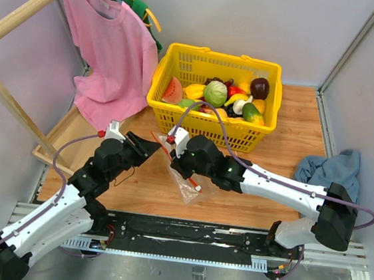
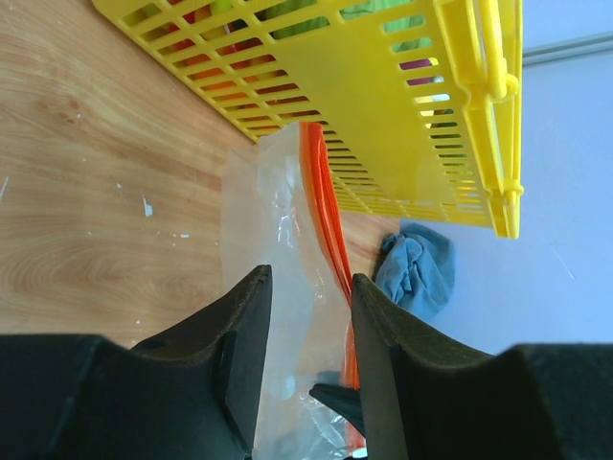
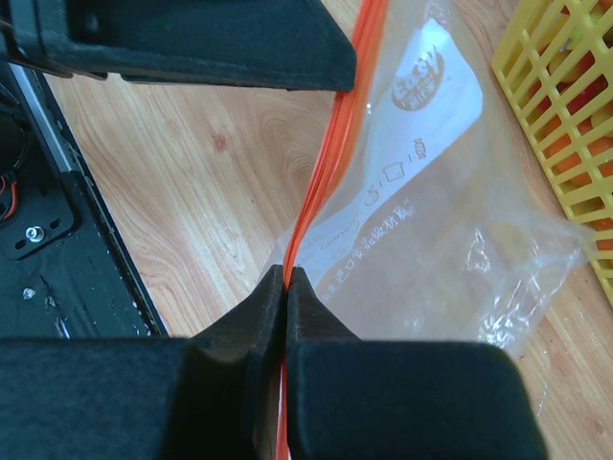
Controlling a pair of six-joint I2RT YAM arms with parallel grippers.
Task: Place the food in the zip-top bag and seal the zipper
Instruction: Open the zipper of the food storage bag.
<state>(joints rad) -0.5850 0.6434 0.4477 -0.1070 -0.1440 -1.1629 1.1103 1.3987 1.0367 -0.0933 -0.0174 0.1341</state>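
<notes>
The zip-top bag (image 1: 186,185) hangs clear and crinkly just above the wooden table, in front of the basket. Its red zipper (image 3: 337,144) runs along the upper edge. My right gripper (image 3: 286,273) is shut on that zipper strip, near its middle. My left gripper (image 2: 309,275) is open, with the bag (image 2: 278,220) and zipper (image 2: 324,206) just beyond its fingertips; in the top view it sits at the strip's left end (image 1: 153,147). The food (image 1: 215,93), a green cabbage among several toy fruits and vegetables, lies in the yellow basket (image 1: 195,124).
The yellow basket (image 2: 383,105) stands close behind the bag. A blue cloth (image 1: 328,169) lies at the right wall. A pink shirt (image 1: 109,51) hangs on a wooden rack (image 1: 27,9) at the back left. A black rail (image 1: 184,233) runs along the near edge.
</notes>
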